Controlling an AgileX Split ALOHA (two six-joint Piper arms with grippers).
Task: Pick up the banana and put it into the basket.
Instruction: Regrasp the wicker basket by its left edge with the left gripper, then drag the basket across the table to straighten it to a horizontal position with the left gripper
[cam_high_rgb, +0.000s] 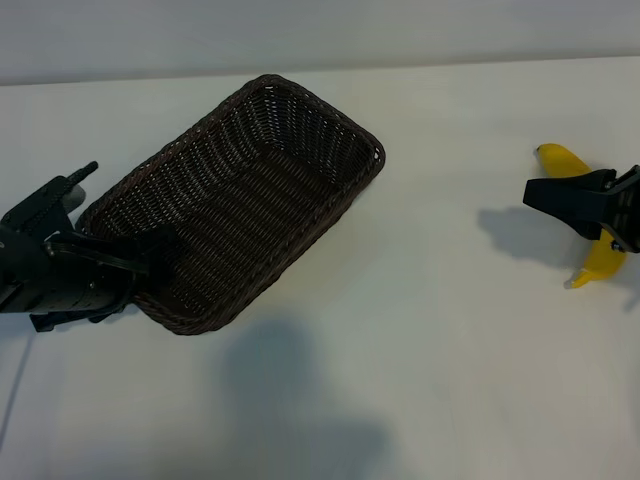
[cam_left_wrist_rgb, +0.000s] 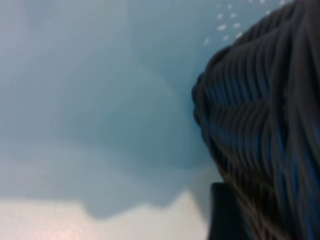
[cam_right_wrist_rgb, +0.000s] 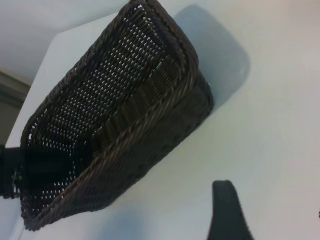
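**Banana still outside basket, right arm over it**

Progress is at an early stage, as far as the views show. The banana (cam_high_rgb: 597, 262) lies on the table (cam_high_rgb: 450, 350) at the far right of the exterior view, well apart from the basket (cam_high_rgb: 240, 200), which sits left of centre and holds nothing. The right gripper (cam_high_rgb: 585, 205) hangs across the banana's middle, so that only its two yellow ends show; its jaws are not closed on the fruit but merely poised above it, while the wrist view looks away toward the basket and shows just one dark finger (cam_right_wrist_rgb: 227, 210).

The left gripper (cam_high_rgb: 150, 255) is at the basket's near-left end, one finger seemingly inside the rim and the arm outside. It looks placed to grip the wicker wall, but whether the jaws have pinched it is not clear.

Left to do, judging by this: secure the banana, lift it, carry it across the bare table, and release it inside the basket.
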